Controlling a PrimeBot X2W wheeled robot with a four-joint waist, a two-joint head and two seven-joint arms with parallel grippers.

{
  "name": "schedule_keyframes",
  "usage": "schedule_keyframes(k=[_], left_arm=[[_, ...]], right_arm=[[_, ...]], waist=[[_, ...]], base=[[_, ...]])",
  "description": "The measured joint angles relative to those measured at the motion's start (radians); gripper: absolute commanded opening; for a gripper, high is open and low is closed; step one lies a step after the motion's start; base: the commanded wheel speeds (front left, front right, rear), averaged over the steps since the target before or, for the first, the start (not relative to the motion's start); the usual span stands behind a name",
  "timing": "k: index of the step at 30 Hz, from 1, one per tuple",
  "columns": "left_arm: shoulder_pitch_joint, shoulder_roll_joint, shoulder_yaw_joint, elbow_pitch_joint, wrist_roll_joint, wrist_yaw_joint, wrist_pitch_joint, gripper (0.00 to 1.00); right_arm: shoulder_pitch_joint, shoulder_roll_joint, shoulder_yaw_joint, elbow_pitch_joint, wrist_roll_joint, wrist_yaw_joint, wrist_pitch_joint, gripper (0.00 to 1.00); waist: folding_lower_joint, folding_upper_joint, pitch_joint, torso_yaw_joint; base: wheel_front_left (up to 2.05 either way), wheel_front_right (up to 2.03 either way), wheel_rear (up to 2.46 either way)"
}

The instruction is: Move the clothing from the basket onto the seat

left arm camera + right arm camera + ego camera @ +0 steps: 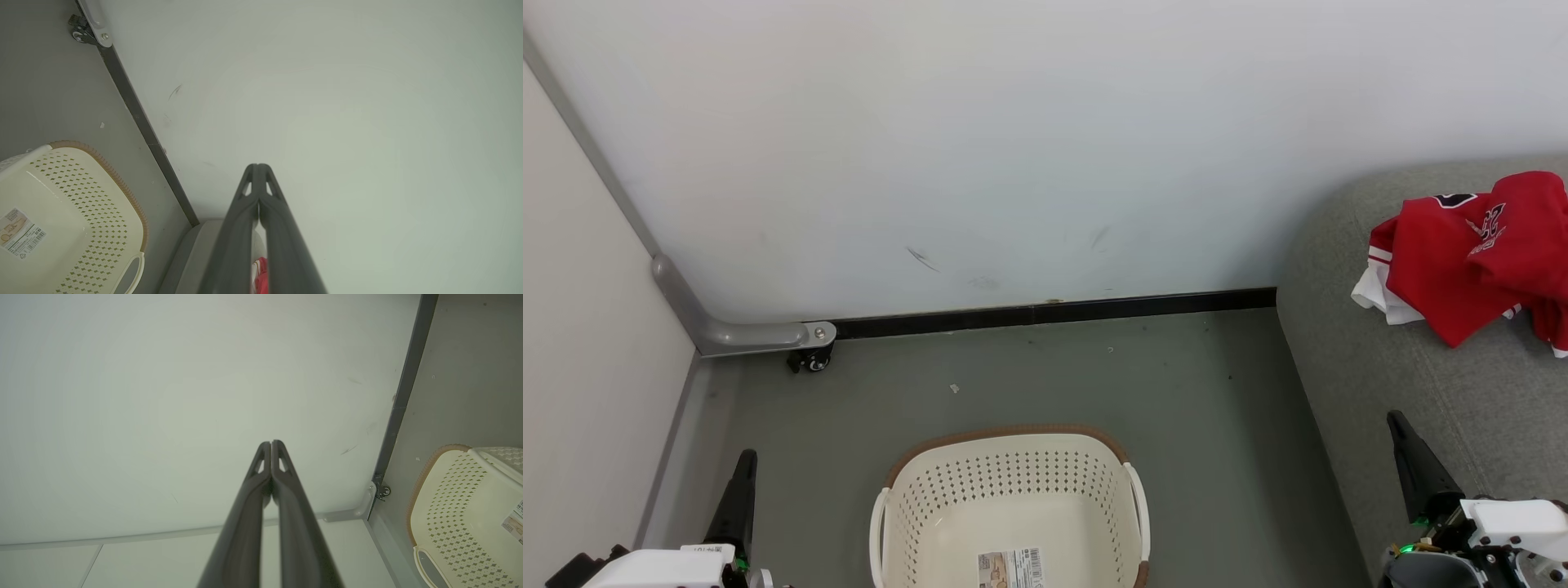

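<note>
The red clothing (1474, 257) with white trim lies crumpled on the grey seat (1413, 384) at the right; a sliver of that clothing (261, 273) shows between my left fingers in the left wrist view. The cream basket (1013, 482) with brown rim stands on the floor at bottom centre, holding just a barcode label (1011, 567). It also appears as basket (81, 212) and basket (461, 510). My left gripper (743, 459) rests shut at the lower left, apart from the basket. My right gripper (1395, 418) is shut over the seat, near its left edge. Both wrist views show fingertips pressed together, left gripper (258, 166), right gripper (271, 443).
A white wall (980, 147) with a black baseboard (1054, 312) runs behind. A grey bracket with a caster wheel (809, 359) sits at the left corner, beside a pale side panel (580, 343). Grey floor (1054, 376) lies between the basket and the wall.
</note>
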Motion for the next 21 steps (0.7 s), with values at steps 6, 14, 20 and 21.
schedule_keyframes(k=[6,14,20,21], left_arm=[[0.0,0.0,0.0,0.0,0.0,0.0,0.0,0.0],[0.0,0.0,0.0,0.0,0.0,0.0,0.0,0.0],[0.0,0.0,0.0,0.0,0.0,0.0,0.0,0.0],[0.0,0.0,0.0,0.0,0.0,0.0,0.0,0.0]], right_arm=[[0.0,0.0,-0.002,0.0,0.0,0.0,0.0,0.0],[0.0,0.001,-0.003,0.0,0.0,0.0,0.001,0.0],[0.0,0.002,-0.005,0.0,-0.001,0.0,0.001,0.0],[0.0,0.002,-0.005,0.0,-0.001,0.0,0.001,0.0]], waist=[[0.0,0.0,0.0,0.0],[0.0,0.0,0.0,0.0],[0.0,0.0,0.0,0.0],[0.0,0.0,0.0,0.0]], base=[[0.0,0.0,0.0],[0.0,0.0,0.0],[0.0,0.0,0.0],[0.0,0.0,0.0]])
